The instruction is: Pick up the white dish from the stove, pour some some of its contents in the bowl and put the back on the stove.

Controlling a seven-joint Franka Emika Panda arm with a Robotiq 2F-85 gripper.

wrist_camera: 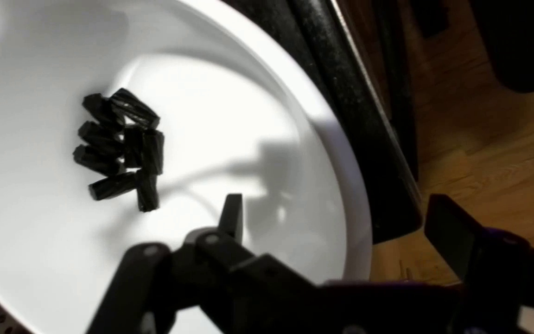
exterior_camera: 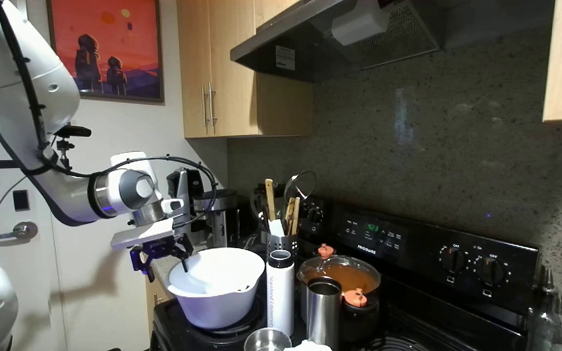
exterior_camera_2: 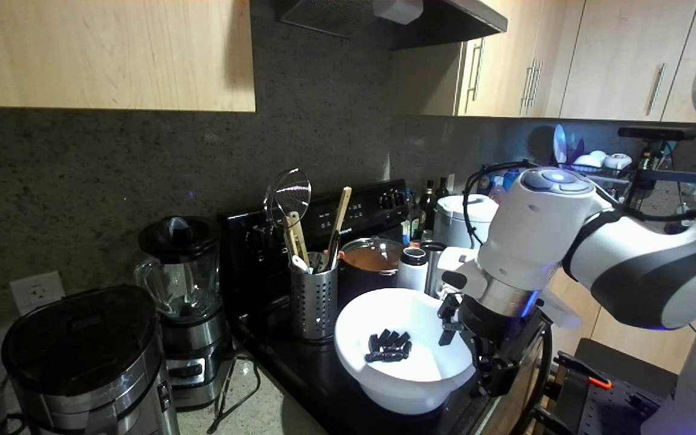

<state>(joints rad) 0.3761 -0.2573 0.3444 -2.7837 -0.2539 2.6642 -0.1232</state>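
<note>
The white dish [exterior_camera: 215, 309] sits upright on the black stove [exterior_camera: 408, 248], near its edge. Several short black twisted pieces [wrist_camera: 152, 150] lie together on the dish's bottom. My gripper [wrist_camera: 336, 202] is open at the rim: in the wrist view one of its fingers [wrist_camera: 233, 215] is over the inside of the dish, while the opposite one stands outside, beyond the rim. A gap shows between each finger and the rim. Whether the small steel vessel [exterior_camera: 267, 340] at the bottom edge of an exterior view is the bowl, I cannot tell.
Close beside the dish stand a white bottle [exterior_camera: 279, 297], a steel tumbler [exterior_camera: 324, 314] and a perforated utensil holder [exterior_camera_2: 315, 305]. A glass-lidded pot [exterior_camera_2: 374, 257] is behind them. A blender [exterior_camera_2: 188, 290] stands on the counter, and the range hood [exterior_camera: 339, 44] hangs overhead.
</note>
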